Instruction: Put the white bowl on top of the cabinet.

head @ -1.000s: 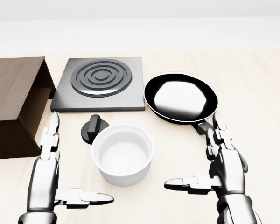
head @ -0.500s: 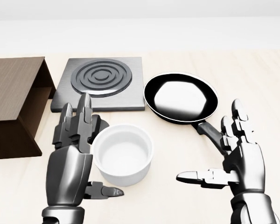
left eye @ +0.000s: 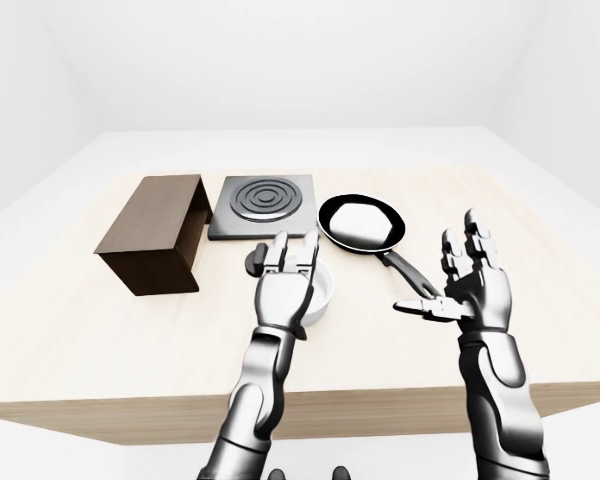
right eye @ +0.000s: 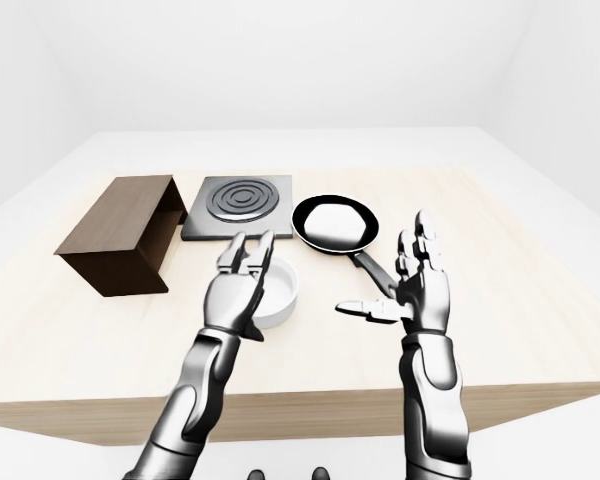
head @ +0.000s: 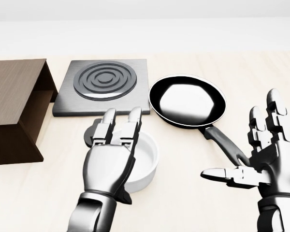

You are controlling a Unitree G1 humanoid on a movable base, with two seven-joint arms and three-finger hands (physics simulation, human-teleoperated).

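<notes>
Left metal hand moved right, now covering round white ceramic bowl, fingers spread, not gripping; right metal hand shifted right, splayed, empty; brown wooden cabinet unmoved.

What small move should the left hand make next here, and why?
Probably lower the left hand and close its fingers round the white bowl. The hand stands over the bowl's left part with fingers extended, not yet closed on it, and the bowl sits on the table, right of the cabinet. The right hand stands open and apart.
</notes>
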